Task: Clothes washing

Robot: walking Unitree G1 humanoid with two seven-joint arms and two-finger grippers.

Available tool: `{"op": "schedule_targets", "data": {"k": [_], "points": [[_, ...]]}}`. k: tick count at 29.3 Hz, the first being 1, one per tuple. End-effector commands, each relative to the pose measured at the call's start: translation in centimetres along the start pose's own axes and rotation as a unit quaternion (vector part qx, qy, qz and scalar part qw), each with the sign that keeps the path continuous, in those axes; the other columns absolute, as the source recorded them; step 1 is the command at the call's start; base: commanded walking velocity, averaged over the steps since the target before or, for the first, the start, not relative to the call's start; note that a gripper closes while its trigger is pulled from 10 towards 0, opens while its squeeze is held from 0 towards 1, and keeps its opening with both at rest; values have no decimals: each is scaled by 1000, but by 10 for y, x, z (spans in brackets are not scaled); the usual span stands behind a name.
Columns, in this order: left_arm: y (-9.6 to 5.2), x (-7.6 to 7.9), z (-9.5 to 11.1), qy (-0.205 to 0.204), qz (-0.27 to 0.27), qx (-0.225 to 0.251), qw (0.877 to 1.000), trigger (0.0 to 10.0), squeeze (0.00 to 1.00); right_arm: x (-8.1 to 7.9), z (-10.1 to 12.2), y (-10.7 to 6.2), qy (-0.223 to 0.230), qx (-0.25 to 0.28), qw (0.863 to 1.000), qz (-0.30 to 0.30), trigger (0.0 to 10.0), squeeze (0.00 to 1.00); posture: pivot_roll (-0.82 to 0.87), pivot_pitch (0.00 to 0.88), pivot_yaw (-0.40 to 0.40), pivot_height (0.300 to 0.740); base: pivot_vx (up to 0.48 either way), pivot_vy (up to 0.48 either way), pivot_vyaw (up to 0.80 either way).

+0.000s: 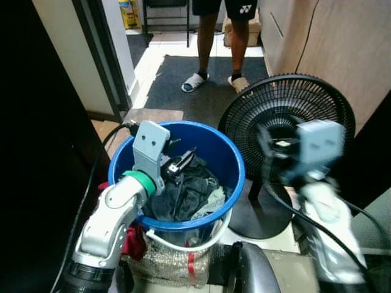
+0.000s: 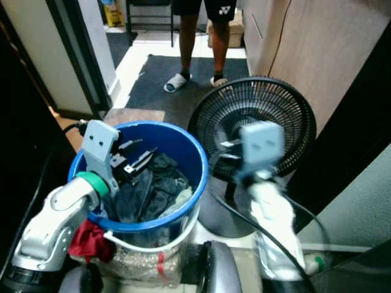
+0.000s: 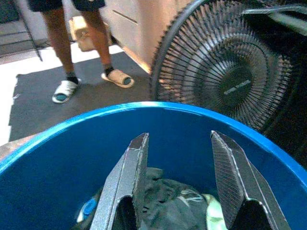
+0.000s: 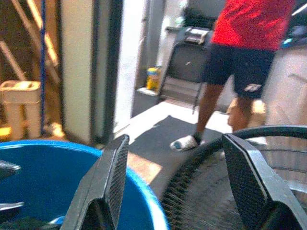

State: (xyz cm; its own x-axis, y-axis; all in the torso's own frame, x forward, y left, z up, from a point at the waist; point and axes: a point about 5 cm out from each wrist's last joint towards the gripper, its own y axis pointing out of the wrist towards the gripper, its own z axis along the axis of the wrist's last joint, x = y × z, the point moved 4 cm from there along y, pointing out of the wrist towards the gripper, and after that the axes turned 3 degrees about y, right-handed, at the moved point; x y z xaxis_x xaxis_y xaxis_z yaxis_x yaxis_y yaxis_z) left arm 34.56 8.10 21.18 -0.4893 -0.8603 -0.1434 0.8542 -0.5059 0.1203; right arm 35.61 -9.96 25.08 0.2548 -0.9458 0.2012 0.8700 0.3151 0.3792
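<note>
Silver forearm of the left arm fills the near foreground in the left eye view, ending in the left tool [image 1: 181,163], fingers spread, poised inside the rim of the blue bucket [image 1: 229,149]. Dark clothes [image 1: 195,192] are heaped in the bucket, directly below and just ahead of that tool. Right tool [image 1: 272,146] is raised and blurred in front of the black floor fan [image 1: 317,101], off to the bucket's right. A person's legs in sandals [image 1: 201,43] stand well behind on a dark mat.

Right eye view: same layout; a red cloth [image 2: 88,239] hangs outside the bucket under the left arm.

Left wrist view: fingers [image 3: 132,175] wide apart, nothing between them; clothes lie straight ahead and lower.

Right wrist view: fingers [image 4: 112,179] wide, empty, aimed past the bucket rim toward the fan.

Judgement: the left arm is nearer; a short downward reach meets the heap.
</note>
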Motion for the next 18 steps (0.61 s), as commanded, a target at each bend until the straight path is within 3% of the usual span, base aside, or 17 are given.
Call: {"op": "schedule_targets", "data": {"k": [1,5,7,8,13,18], "points": [[0,-3,-9,0,16,-14,1000,10000,0,-6,-17,11,0,-32,999,12,10000,0,13,84,70,478,0,0,0],[-1,-4,-10,-2,26,-17,1000,10000,0,-11,-28,19,-5,-55,998,26,10000,0,30,91,59,478,0,0,0],[-1,-5,-11,-4,33,-17,999,10000,0,-16,-44,24,-11,-86,995,45,10000,0,45,100,48,478,0,0,0],[0,-5,-10,-6,34,-17,999,10000,0,-19,-63,23,-9,-126,990,63,10000,0,54,107,46,478,0,0,0],[2,-5,-11,-8,37,-25,999,10000,0,-21,-84,18,3,-173,981,88,10000,0,61,122,55,478,0,0,0],[3,-12,-14,-32,48,-40,998,10000,0,-43,-95,12,12,-193,969,152,10000,0,53,134,72,478,0,0,0]]}}
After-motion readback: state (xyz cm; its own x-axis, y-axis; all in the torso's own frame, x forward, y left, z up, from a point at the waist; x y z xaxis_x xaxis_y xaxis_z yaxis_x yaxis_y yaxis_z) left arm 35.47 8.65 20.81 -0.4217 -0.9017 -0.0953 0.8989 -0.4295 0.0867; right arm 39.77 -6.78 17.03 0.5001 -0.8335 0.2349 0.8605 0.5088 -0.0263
